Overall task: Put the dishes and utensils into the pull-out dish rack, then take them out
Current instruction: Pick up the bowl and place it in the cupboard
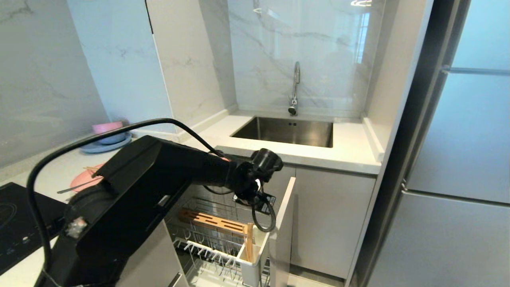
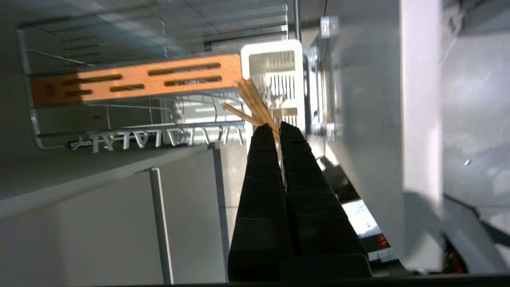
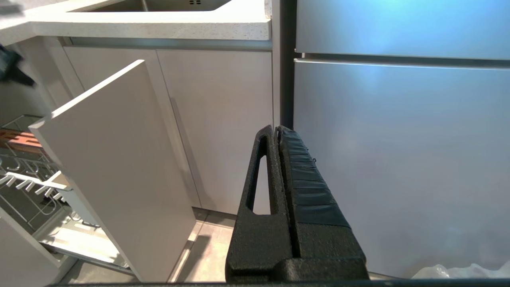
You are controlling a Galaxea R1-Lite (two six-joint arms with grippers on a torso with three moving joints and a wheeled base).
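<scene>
The left end effector [image 2: 277, 126] is seen over the pull-out dish rack [image 1: 207, 239], its two black fingers [image 2: 261, 171] pressed nearly together and just above the upper ends of the wooden chopsticks [image 2: 255, 104]. The chopsticks [image 1: 249, 242] stand nearly upright in the white cutlery box [image 1: 252, 263], which is set at the rack's front corner just behind the pale drawer front [image 1: 283, 223]; their long axis runs from the box up toward the end effector, with a slight lean, and in the left wrist view the sticks fan apart a little at the far ends. The brown slotted wooden strip [image 1: 211, 222] lies along the rack beside the box, its long axis running back from the drawer front.

On the desk [image 1: 350, 149], near its left edge, a pink oval plate [image 1: 85, 181] is partly hidden behind the left arm, with a slim grey spoon [image 1: 73, 187] lying across it, handle pointing toward the black cooktop [image 1: 16, 223]. Farther back, toward the wall, pink and blue dishes [image 1: 107, 137] are stacked.

The right end effector [image 3: 277, 131] is held low in front of the cabinet and the fridge door [image 3: 398, 159], its fingers closed on nothing.
</scene>
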